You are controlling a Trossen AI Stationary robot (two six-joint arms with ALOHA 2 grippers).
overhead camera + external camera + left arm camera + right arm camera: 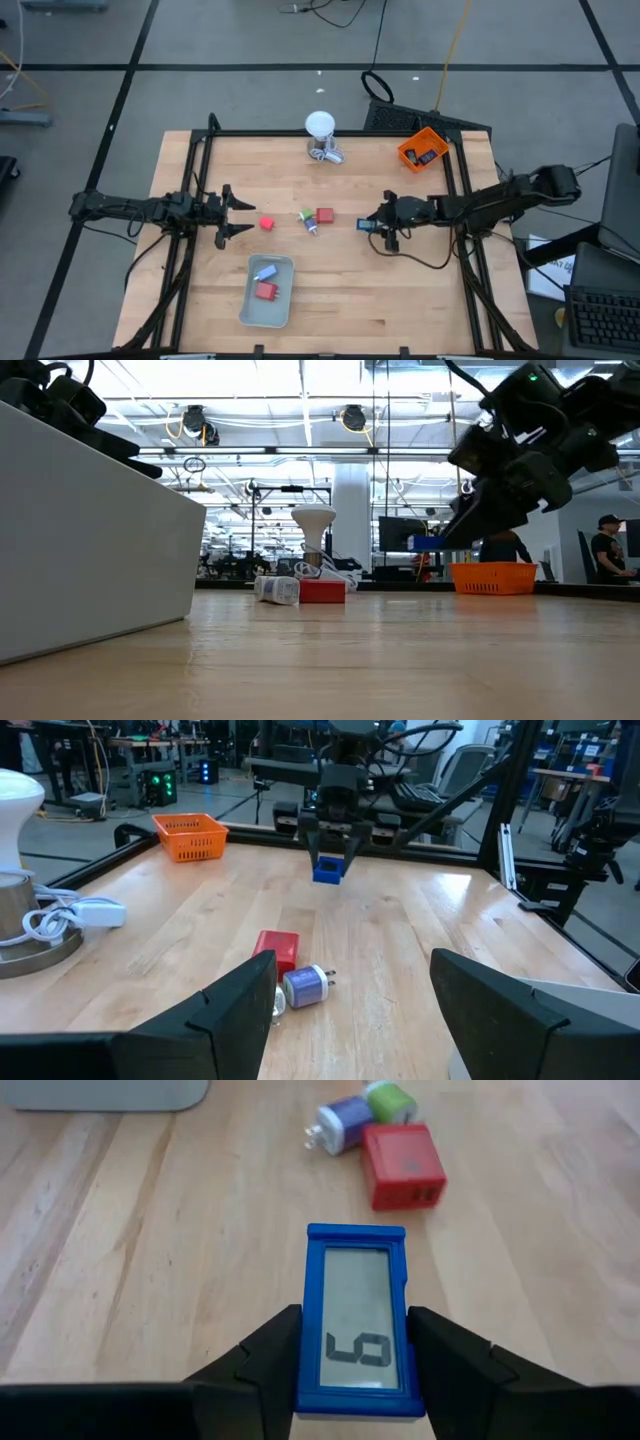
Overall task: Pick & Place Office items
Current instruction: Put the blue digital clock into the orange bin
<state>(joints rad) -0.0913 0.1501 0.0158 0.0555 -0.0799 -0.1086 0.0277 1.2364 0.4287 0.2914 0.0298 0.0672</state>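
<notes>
My right gripper [372, 226] is shut on a dark rectangle with a blue frame and a grey display [355, 1320], right of the table's middle. A red block [324, 215] lies on the wood with a green-and-white bit and a blue-purple piece [309, 221] beside it. A smaller red block [266, 223] lies just right of my left gripper [236, 216], which is open and holds nothing. In the left wrist view the open fingers [352, 968] frame the red block [277, 952] and the blue-purple piece [305, 985]. My right gripper pinches the blue-framed rectangle by its two long sides [303, 1335], one finger [262, 1352] on each, with the display facing up. The fingers come slanting down from the table's right and lie along it. It is lifted clear of the table [425, 543].
A pale grey tray [245, 300] near the front edge holds a light-blue piece [265, 271] and a red block [266, 291]. An orange bin [408, 152] with dark pieces stands at the far right. A white ball-topped object [320, 126] with a coiled cord stands at the far middle.
</notes>
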